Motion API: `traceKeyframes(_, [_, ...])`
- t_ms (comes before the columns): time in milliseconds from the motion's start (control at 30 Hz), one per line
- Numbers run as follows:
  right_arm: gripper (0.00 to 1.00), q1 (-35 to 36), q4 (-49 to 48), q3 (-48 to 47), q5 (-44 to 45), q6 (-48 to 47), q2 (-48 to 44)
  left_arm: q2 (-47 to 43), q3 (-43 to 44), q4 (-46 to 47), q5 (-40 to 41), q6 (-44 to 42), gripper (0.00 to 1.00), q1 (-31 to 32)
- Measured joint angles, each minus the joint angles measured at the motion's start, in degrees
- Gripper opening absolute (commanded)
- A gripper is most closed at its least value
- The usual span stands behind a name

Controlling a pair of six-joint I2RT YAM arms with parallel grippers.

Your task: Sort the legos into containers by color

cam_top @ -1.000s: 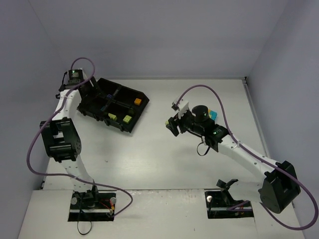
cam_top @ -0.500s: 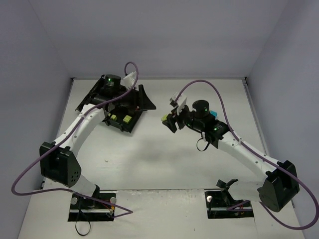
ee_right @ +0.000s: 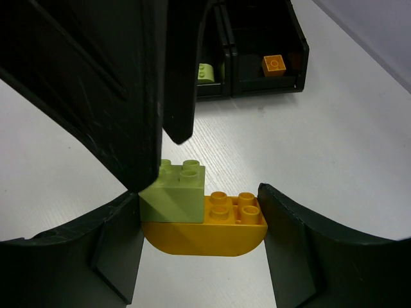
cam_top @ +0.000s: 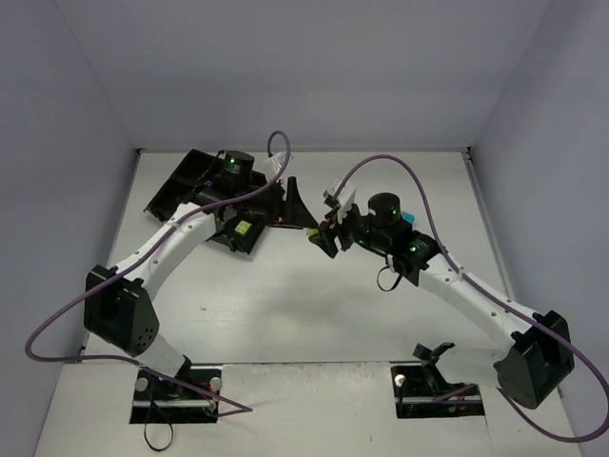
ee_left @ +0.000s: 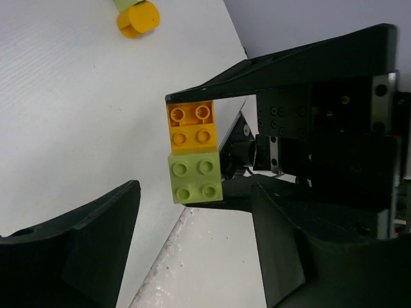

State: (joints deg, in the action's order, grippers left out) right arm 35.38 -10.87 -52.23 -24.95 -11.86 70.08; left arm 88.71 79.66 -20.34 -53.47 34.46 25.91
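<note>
Top external: white table (cam_top: 285,314), grey walls (cam_top: 304,76)

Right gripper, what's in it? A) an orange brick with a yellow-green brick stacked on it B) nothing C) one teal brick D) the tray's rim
A: in the right wrist view the right gripper has its fingers closed on the two ends of the orange brick, and the yellow-green brick sits stacked on top of it.

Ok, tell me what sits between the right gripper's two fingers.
A yellow-green brick stacked on an orange brick, the orange one spanning the gap between the right gripper fingers. The right wrist view shows it best.
</note>
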Motion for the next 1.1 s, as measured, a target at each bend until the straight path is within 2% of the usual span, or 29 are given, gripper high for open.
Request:
traceKeyframes(167, [0.02,0.35,0.07,0.0,-0.07,0.0,-1.36,3.04,0.02,-0.61,-0.66,-0.33,0.62,1.55])
traceKeyframes(267, [0.02,0.35,1.92,0.0,-0.04,0.0,-1.55,4.2,0.31,-0.92,-1.16,-0.39,0.58,2.29])
traceKeyframes(400, [0.02,0.35,2.56,0.02,0.04,0.0,-1.86,4.63,1.33,-1.16,-1.22,-0.55,0.46,3.21])
traceKeyframes(433, [0.02,0.35,2.56,0.02,0.07,0.0,-1.99,4.63,1.64,-1.18,-1.29,-0.66,0.39,3.34])
traceKeyframes(500, [0.02,0.35,2.75,0.02,0.28,-0.02,-2.32,4.63,2.14,-1.01,-1.86,-0.66,0.33,3.72])
traceKeyframes(533, [0.02,0.35,2.89,0.02,0.35,-0.04,-2.38,4.63,2.4,-0.94,-2.05,-0.66,0.23,3.85])
traceKeyframes(633, [0.04,0.35,3.02,0.02,0.85,-0.35,-2.64,4.66,2.58,-0.98,-1.99,-0.44,0.08,4.04])
traceKeyframes(700, [0.12,0.35,3.04,0.02,1.09,-0.39,-2.67,4.66,2.58,-0.96,-1.97,-0.39,0.03,4.04])
traceKeyframes(733, [0.2,0.35,3.06,0.02,1.18,-0.39,-2.69,4.66,2.58,-0.94,-1.97,-0.42,0.02,4.04])
traceKeyframes(800, [0.29,0.37,3.06,0.02,1.42,-0.42,-2.69,4.66,2.58,-0.92,-1.9,-0.57,0.02,4.04])
traceKeyframes(833, [0.42,0.37,3.06,0.02,1.55,-0.42,-2.69,4.66,2.58,-0.92,-1.84,-0.68,0.02,4.04])
traceKeyframes(900, [0.57,0.42,3.13,0.02,1.77,-0.44,-2.69,4.66,2.6,-0.96,-1.75,-1.01,0.02,4.04])
traceKeyframes(967, [0.64,0.42,3.19,0.02,2.01,-0.44,-2.69,4.66,2.82,-1.33,-1.55,-1.42,0.02,4.04])
traceKeyframes(1100, [0.66,0.63,3.13,0.02,2.49,-0.42,-2.71,4.66,3.96,-3.13,-0.46,-3.26,0.02,3.98])
